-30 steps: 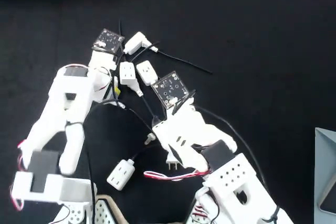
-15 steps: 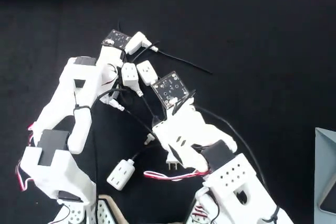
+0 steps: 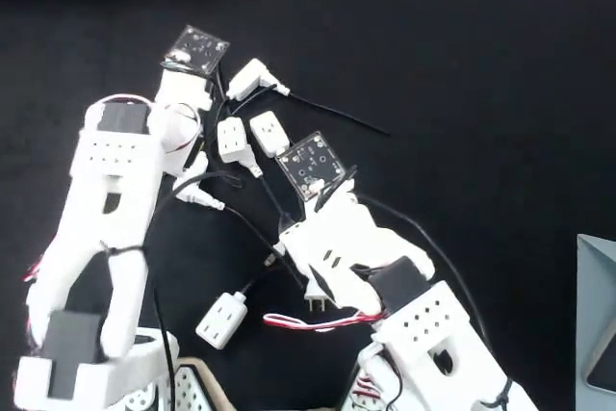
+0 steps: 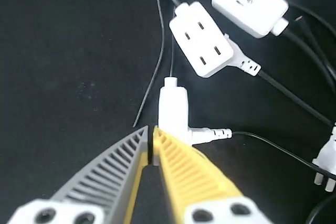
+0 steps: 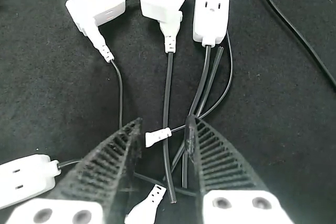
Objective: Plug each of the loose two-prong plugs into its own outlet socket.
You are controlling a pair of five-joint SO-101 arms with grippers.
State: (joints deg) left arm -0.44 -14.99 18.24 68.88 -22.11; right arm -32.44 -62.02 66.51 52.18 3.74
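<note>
Your left arm [image 3: 106, 209] has lifted, and its wrist now sits farther out to the left. Your right arm [image 3: 356, 252] has not moved. By my judgement two plugs are seated already.

The left gripper [image 4: 151, 130] has its jaws pressed nearly together, tips empty above the white angled plug [image 4: 173, 106], which is plugged into its own socket. The right gripper [image 5: 164, 124] stands partly open over the black cords [image 5: 169, 103].

The angled plug is not pinched, and its prongs are hidden.
</note>
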